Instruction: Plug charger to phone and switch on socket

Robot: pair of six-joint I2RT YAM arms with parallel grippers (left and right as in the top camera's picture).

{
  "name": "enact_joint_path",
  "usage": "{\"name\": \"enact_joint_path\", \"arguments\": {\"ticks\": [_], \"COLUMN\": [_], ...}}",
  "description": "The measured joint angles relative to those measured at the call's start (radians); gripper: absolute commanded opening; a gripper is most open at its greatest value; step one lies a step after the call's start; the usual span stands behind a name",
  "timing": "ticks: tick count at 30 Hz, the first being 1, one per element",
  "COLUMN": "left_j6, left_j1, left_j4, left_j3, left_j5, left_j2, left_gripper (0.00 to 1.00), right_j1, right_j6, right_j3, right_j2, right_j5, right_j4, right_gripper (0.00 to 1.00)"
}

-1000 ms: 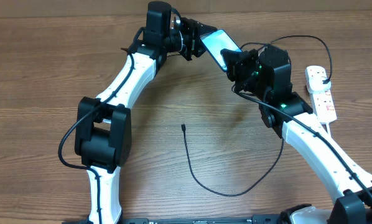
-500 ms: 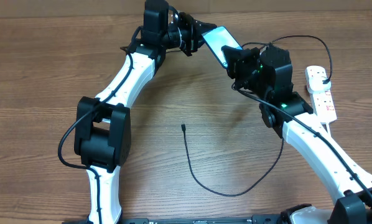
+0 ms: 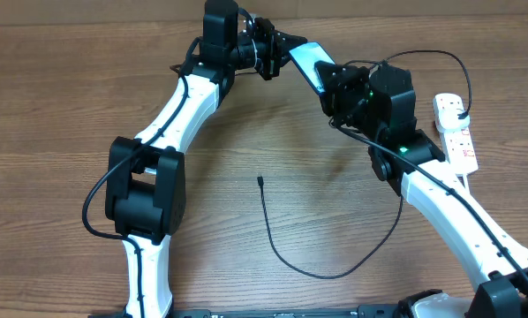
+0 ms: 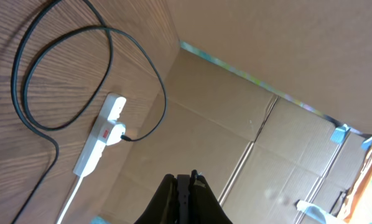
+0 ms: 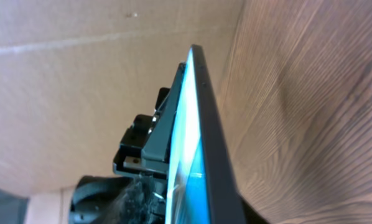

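The phone, light blue screen up, is held off the table at the back. My left gripper is shut on its far end; in the left wrist view the phone does not show between the fingers. My right gripper is around its near end, fingers apart; the right wrist view shows the phone edge-on, running down between my fingers. The charger cable's tip lies free on the table, and its plug sits in the white socket strip, which also shows in the left wrist view.
The black cable loops across the near table and passes under my right arm. A second loop arcs behind the right arm. Cardboard walls close off the back. The strip's white cord runs beside my right arm.
My right gripper has opened its fingers. My left gripper has lifted the phone slightly toward the back.
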Motion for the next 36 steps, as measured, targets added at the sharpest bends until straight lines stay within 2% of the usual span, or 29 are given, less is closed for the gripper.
{"name": "enact_joint_path", "arguments": {"ticks": [4,9,13,14,15,16,22,25,30,36], "left_j6": [0.031,0.11,0.172,0.19,0.198,0.223,0.37,0.432,0.483,0.494], "left_j1": [0.0,0.005,0.027,0.037,0.042,0.06,0.146,0.185,0.227,0.233], "left_j4": [-0.003,-0.007,-0.008,-0.008,-0.008,-0.011,-0.016,-0.016,-0.015,-0.015], "left_j3": [0.0,0.0,0.0,0.0,0.0,0.0,0.0,0.0,0.0,0.0], "left_j5": [0.0,0.002,0.035,0.045,0.052,0.071,0.202,0.271,0.356,0.394], "left_j2": [0.0,0.0,0.0,0.0,0.0,0.0,0.0,0.0,0.0,0.0], "left_gripper": [0.04,0.04,0.04,0.04,0.04,0.04,0.04,0.04,0.04,0.04], "right_j1": [0.0,0.0,0.0,0.0,0.0,0.0,0.0,0.0,0.0,0.0], "right_j6": [-0.016,-0.049,-0.16,-0.195,-0.234,-0.284,-0.602,-0.71,-0.806,-0.844], "right_j3": [0.0,0.0,0.0,0.0,0.0,0.0,0.0,0.0,0.0,0.0], "right_j2": [0.0,0.0,0.0,0.0,0.0,0.0,0.0,0.0,0.0,0.005], "right_j5": [0.0,0.026,0.059,0.067,0.074,0.077,0.019,-0.001,-0.015,-0.031], "right_j4": [-0.002,-0.056,-0.097,-0.105,-0.114,-0.123,-0.214,-0.268,-0.301,-0.315], "right_gripper": [0.55,0.56,0.58,0.63,0.74,0.78,0.79,0.79,0.77,0.75]}}
